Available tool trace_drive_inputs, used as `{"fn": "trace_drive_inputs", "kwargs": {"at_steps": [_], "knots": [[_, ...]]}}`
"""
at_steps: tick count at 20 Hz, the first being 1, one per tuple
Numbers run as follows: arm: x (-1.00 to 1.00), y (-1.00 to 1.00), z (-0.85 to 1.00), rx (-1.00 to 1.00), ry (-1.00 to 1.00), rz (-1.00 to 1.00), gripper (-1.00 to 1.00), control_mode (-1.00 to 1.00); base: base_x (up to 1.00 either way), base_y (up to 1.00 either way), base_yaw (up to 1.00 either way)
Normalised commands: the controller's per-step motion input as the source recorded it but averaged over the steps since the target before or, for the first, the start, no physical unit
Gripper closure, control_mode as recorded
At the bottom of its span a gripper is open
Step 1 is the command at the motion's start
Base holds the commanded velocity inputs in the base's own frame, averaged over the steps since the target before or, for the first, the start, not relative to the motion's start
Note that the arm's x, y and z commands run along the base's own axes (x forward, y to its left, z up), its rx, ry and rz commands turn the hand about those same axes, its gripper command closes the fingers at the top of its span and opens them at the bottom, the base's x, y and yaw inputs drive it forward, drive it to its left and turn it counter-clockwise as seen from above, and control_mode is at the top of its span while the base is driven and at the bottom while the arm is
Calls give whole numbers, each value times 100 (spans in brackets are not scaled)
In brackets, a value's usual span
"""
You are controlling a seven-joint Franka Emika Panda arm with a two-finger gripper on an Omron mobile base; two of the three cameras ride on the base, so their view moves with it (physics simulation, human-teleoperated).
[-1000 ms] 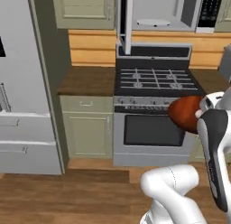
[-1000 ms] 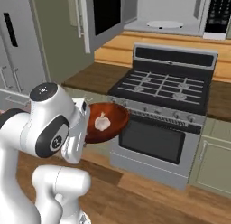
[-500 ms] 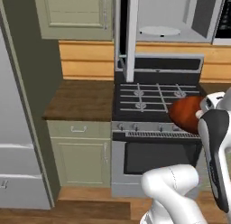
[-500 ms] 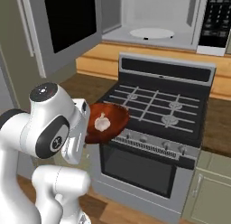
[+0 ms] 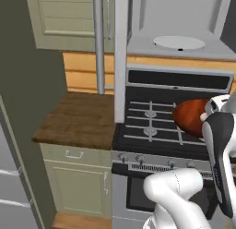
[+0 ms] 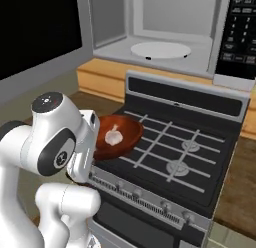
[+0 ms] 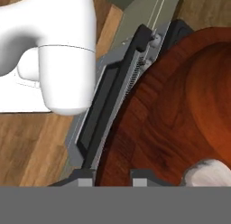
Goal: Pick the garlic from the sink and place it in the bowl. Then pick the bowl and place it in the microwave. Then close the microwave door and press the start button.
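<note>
My gripper (image 7: 112, 179) is shut on the rim of the reddish-brown bowl (image 6: 123, 137), holding it tilted above the front left of the stove. The garlic (image 6: 113, 136) lies inside the bowl and shows whitish at the edge of the hand view (image 7: 210, 173). From the left base the bowl (image 5: 191, 116) is seen from its underside beside my wrist. The microwave (image 6: 165, 27) stands open above the stove, its white turntable plate (image 6: 160, 49) bare. The microwave door (image 6: 35, 37) swings out to the left, black glass facing me, and appears edge-on (image 5: 120, 57) with its bar handle (image 5: 99, 43).
A black gas stove (image 6: 175, 147) with grates and front knobs lies below the bowl. The dark button panel (image 6: 239, 37) is right of the cavity. A wooden counter (image 5: 80, 119) over pale green cabinets sits left of the stove, beside a tall grey fridge side (image 5: 20, 131).
The whole scene has shifted and grown: the base has driven closer to the stove and microwave. The bowl with the garlic stays in my gripper at the same place relative to the arm.
</note>
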Motion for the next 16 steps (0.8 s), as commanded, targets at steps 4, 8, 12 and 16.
{"fn": "trace_drive_inputs", "kwargs": {"at_steps": [4, 8, 12, 16], "knots": [[0, 0, 0, 0, 0, 0, 100, 100, -3, -65, 40], [0, 0, 0, 0, 0, 0, 100, 100, -11, -57, 31], [0, 0, 0, 0, 0, 0, 100, 100, 1, -22, 26], [0, 0, 0, 0, 0, 0, 100, 100, 9, 0, 19]]}}
